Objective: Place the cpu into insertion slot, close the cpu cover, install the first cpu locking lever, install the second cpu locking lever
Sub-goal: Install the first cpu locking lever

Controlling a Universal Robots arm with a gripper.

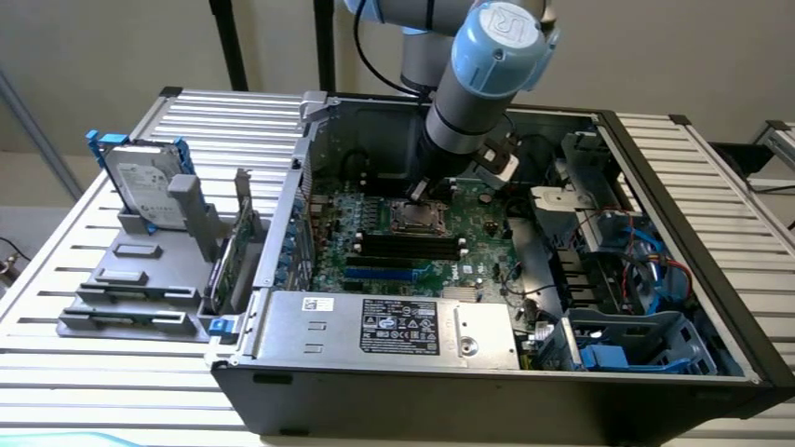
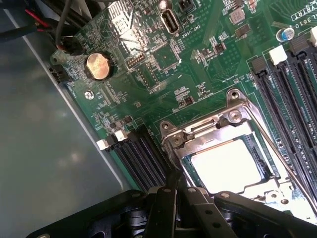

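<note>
Tool (image 2: 173, 191) pressed together, tip at cpu cover (image 2: 218, 130), lower centre; cpu (image 2: 227, 166) seated, cover down; lever stage, calling for a steady push.

The exterior view looks down at an angle from well back on the open computer case (image 1: 497, 372) on a slatted table (image 1: 112, 391). The wrist view sits close above the green motherboard (image 2: 198, 64). Both share the CPU socket (image 1: 419, 219).

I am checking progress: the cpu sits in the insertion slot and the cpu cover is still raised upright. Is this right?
Not quite: the wrist view shows the cpu cover lying flat over the cpu, which does sit in the insertion slot.
</note>
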